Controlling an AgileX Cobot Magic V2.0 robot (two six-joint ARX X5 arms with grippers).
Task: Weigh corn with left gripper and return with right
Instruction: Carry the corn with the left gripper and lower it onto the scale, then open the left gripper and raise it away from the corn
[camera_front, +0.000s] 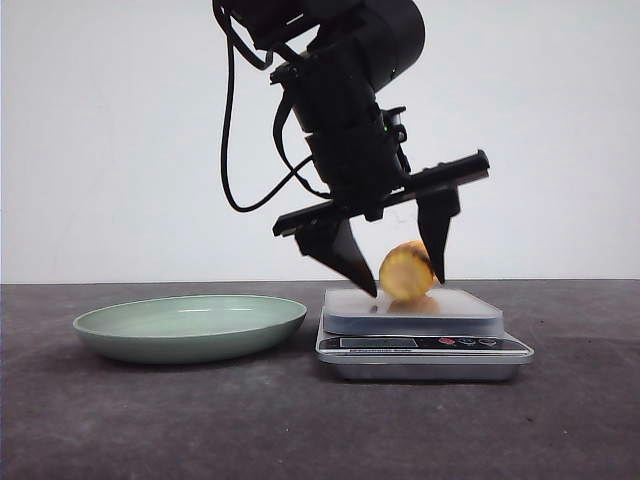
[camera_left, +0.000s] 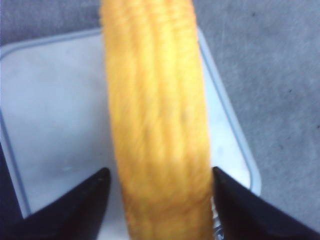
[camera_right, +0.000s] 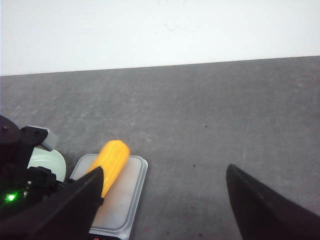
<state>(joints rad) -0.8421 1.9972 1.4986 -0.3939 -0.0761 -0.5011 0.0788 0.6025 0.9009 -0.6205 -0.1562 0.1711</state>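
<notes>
Straddling the corn (camera_front: 406, 271) with my left gripper (camera_front: 398, 285), I have one wedge fingertip on each side of it, and in the left wrist view both tips stand just off its sides with a sliver of gap, so my fingers are parted and gripping nothing. The cob lies on its side on the pale platform of the kitchen scale (camera_front: 422, 345), its flat cut end facing the front camera, near the platform's middle. Beside the scale sits the green plate (camera_front: 190, 326), nothing on it that I can see.

My right gripper (camera_right: 162, 192) hangs well apart from the scale over bare dark table (camera_right: 225, 115), fingers spread wide, holding nothing.

I judge the weighing placement is about done; the return falls to my right side. The cob looks stiff and solid, light enough for a pinch, but round and likely to roll on that smooth platform. Its kernel rows should give some bite, though the curved flanks could squirt out of pointed tips. I would take it across the middle of its length, fingers square to the long axis, closing low enough to pass the widest part
</notes>
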